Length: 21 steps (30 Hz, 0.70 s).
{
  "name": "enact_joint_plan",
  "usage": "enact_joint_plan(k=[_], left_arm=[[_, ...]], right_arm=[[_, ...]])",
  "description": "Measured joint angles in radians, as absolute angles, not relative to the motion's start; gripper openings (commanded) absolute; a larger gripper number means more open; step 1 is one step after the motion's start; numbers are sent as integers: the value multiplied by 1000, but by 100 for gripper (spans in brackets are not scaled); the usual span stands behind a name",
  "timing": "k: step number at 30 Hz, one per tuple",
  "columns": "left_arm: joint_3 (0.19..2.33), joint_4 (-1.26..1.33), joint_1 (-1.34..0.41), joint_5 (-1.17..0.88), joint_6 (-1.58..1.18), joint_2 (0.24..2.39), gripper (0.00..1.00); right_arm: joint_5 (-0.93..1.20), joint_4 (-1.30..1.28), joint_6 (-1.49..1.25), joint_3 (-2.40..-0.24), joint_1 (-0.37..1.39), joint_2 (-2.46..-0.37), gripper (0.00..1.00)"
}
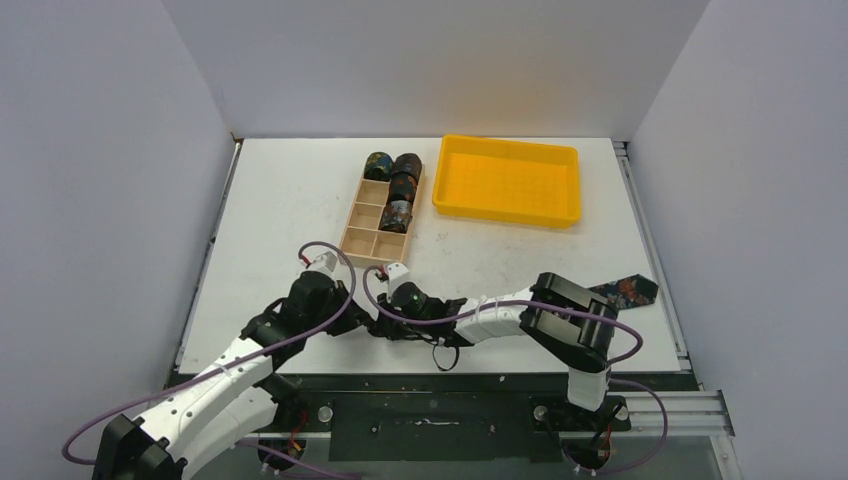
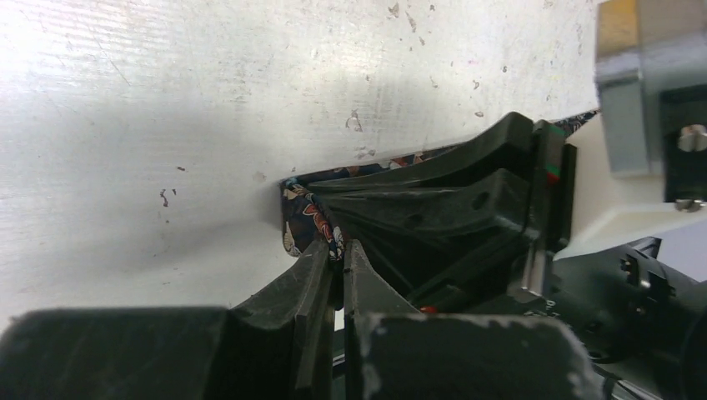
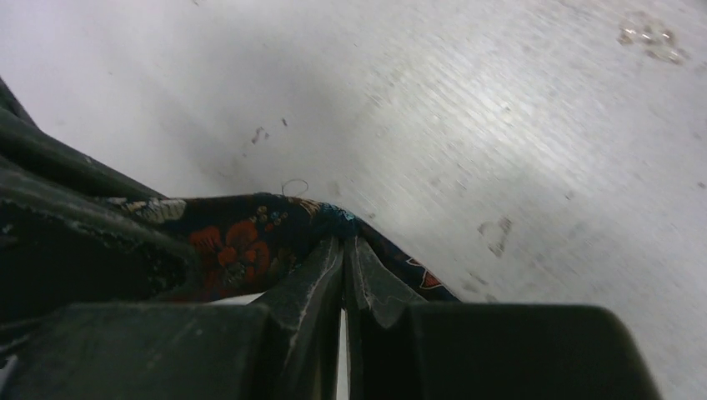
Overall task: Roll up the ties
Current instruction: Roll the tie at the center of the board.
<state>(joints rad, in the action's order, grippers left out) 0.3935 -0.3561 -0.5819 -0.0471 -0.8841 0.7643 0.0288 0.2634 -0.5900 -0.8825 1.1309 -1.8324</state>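
Text, top view: nothing legible is showing.
Text, wrist views: nothing legible is showing (the tie [image 3: 242, 242] is displaying only a floral print).
Labels, brands, numbers: none is reading clearly anywhere.

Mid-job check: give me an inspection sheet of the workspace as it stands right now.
Surface: white table, scuffed, small dark specks.
Job's things: four rolled ties standing in the wooden box; unrolled tie, one end showing right of the right arm.
Clutter: yellow tray right of the box, nothing seen in it.
Grippers: left gripper and right gripper both shut on the unrolled tie's fabric, close together.
Cables: purple cables loop above both arms.
Surroundings: white walls on three sides.
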Motion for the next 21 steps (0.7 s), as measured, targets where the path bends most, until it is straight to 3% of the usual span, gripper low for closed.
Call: enact_joint_plan(k=[16, 21], left_arm=[[588, -467, -582, -75, -738, 1045, 0], [602, -454, -582, -79, -731, 1089, 0]], right_arm=[[238, 677, -753, -880, 1063, -2015, 6], [262, 699, -773, -860, 1047, -2011, 15]])
